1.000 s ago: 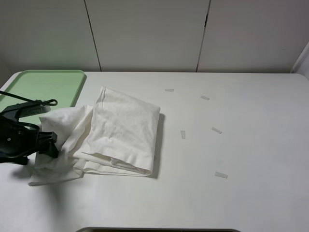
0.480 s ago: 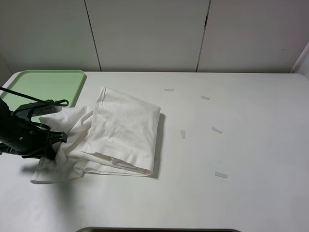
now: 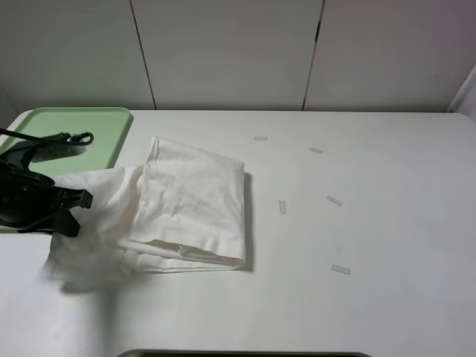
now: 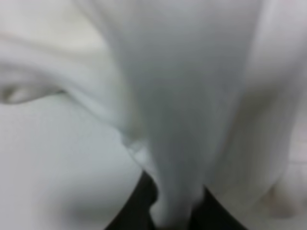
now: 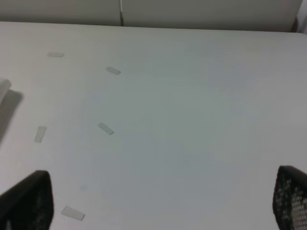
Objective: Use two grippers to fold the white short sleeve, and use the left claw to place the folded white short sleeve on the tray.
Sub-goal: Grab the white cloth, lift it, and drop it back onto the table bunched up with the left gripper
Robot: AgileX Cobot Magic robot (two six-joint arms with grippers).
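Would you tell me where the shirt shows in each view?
Exterior high: shirt left of centre.
Left wrist: shirt fills it, pinched in the left gripper.
Right wrist: only the shirt's corner, at the edge.
Landmark: tape strip nearest the shirt; absent from left wrist.

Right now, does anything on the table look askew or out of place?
The white short sleeve is uneven: one part lies in a neat folded stack, but a loose, rumpled section trails toward the tray, pinched in the shut left gripper. Small tape strips lie scattered on the table.
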